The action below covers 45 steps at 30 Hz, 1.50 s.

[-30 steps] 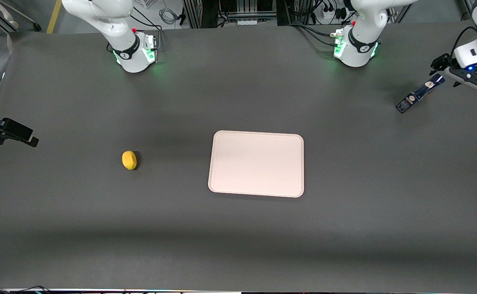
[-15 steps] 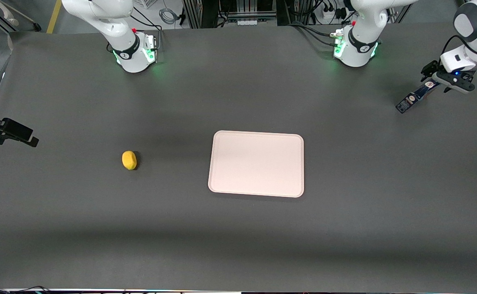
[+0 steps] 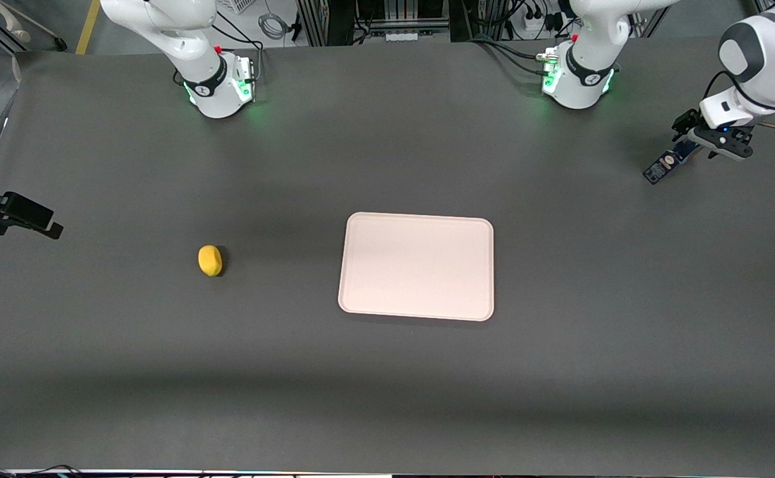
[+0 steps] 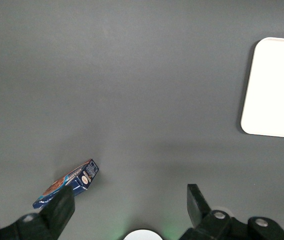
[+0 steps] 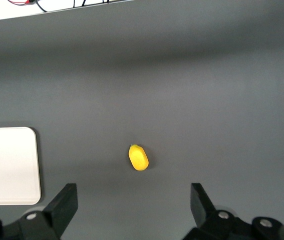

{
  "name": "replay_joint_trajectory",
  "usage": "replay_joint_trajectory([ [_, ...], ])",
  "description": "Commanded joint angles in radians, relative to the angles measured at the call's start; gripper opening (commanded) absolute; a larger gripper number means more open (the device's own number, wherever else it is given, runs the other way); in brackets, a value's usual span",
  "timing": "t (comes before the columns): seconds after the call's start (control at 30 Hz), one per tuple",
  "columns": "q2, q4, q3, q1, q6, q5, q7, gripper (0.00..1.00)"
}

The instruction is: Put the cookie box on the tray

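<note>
The cookie box [image 3: 658,171], a small flat dark-blue box, lies on the table toward the working arm's end; its narrow edge with the round logo shows in the left wrist view [image 4: 76,179]. My gripper [image 3: 691,138] hovers over the box's end that is farther from the front camera and hides that end in the front view. The gripper [image 4: 129,202] is open, and only bare table shows between its fingers. One finger [image 4: 60,206] overlaps the box's end. The pale pinkish-white tray [image 3: 417,265] lies flat at the table's middle, well apart from the box, with two rounded corners [image 4: 277,90] in the wrist view.
A small yellow lemon-like object [image 3: 210,259] sits beside the tray toward the parked arm's end, also in the right wrist view [image 5: 138,157]. Two arm bases [image 3: 218,86] [image 3: 576,83] stand at the table's edge farthest from the front camera.
My gripper has moved toward the table's middle and slightly nearer the front camera, now covering more of the cookie box. The box and tray have not moved.
</note>
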Motion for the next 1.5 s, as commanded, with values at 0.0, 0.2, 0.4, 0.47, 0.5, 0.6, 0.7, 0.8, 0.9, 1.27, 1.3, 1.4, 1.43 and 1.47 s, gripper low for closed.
replay_joint_trajectory([
  [0.0,0.026,-0.076,0.038,0.009,0.121,0.018,0.01,0.81],
  [0.2,0.034,-0.075,0.039,0.01,0.112,0.018,0.009,0.0],
  [0.4,0.031,-0.062,0.052,0.01,0.077,0.018,0.007,0.0],
  [0.47,0.024,-0.05,0.051,0.01,0.047,0.018,0.006,0.0],
  [0.5,0.021,-0.042,0.051,0.009,0.034,0.018,0.003,0.0],
  [0.6,0.012,-0.018,0.05,0.009,-0.006,0.015,-0.004,0.0],
  [0.7,0.0,0.033,0.045,0.003,-0.069,-0.001,-0.011,0.0],
  [0.8,-0.028,0.103,0.016,-0.007,-0.16,-0.026,-0.056,0.0],
  [0.9,-0.034,0.194,-0.071,-0.01,-0.268,-0.12,-0.079,0.0],
  [1.27,-0.006,0.577,-0.29,-0.01,-0.647,-0.33,-0.217,0.0],
  [1.3,-0.005,0.606,-0.309,-0.01,-0.67,-0.33,-0.243,0.0],
  [1.4,0.0,0.691,-0.361,-0.01,-0.735,-0.34,-0.333,0.0],
  [1.43,0.0,0.715,-0.378,-0.01,-0.755,-0.35,-0.368,0.0],
  [1.47,-0.002,0.737,-0.395,-0.01,-0.778,-0.364,-0.408,0.0],
])
